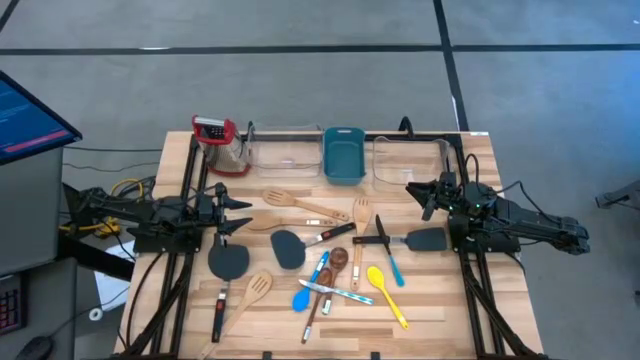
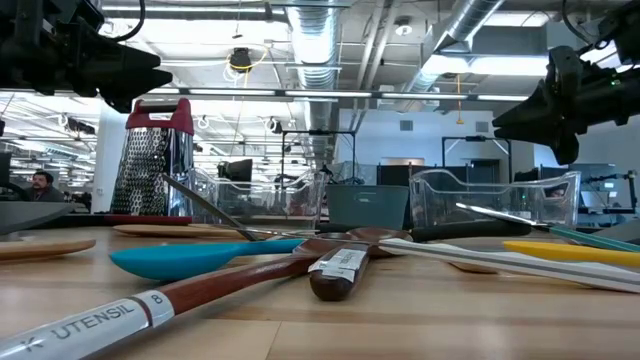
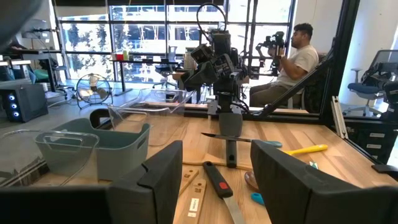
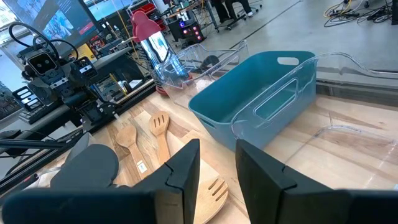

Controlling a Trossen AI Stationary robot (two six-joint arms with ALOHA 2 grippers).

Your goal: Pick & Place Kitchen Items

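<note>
As judged from above, stage: barely begun; no pick made yet.
Kitchen items: all loose on the bench, scattered across its middle, several crossing one another.
Black spatulas: one near the left arm, one just beside the right arm.
Yellow spoon and blue spoon: toward the near edge, among the overlapping pile.
Pale slotted spatula: at the pile's far side, closest to the tubs.
Teal tub: at the far edge, between two clear bins; no utensil visible inside.
Grater: upright at the far left corner.
Left end effector: released, partly open, grasping nothing, raised over the left side of the bench.
Right end effector: parted narrowly, grasping nothing, raised near the right-hand bin.
Done: nothing placed, as far as visible.
Left: every utensil, about a dozen picks and placements.
</note>
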